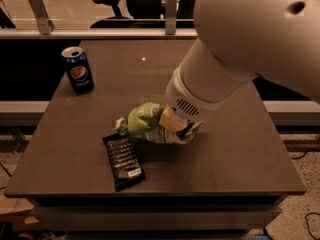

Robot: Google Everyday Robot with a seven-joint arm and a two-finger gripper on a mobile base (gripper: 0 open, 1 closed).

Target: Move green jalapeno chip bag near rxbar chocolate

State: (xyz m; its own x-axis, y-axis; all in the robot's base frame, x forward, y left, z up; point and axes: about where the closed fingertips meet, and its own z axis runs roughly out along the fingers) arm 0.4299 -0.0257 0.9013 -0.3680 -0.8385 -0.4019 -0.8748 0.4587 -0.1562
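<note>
Dim amber light; jaws gripping green jalapeno chip bag (142, 120) shadow the table (225, 156) centre.

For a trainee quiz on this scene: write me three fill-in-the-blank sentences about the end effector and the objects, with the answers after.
1. The end effector, above the middle of the table, is closed on the ____.
2. The rxbar chocolate lying by the bag has a ____ wrapper.
3. The blue Pepsi can stands ____ at the far left corner.
Missing words: green jalapeno chip bag; black; upright.
</note>
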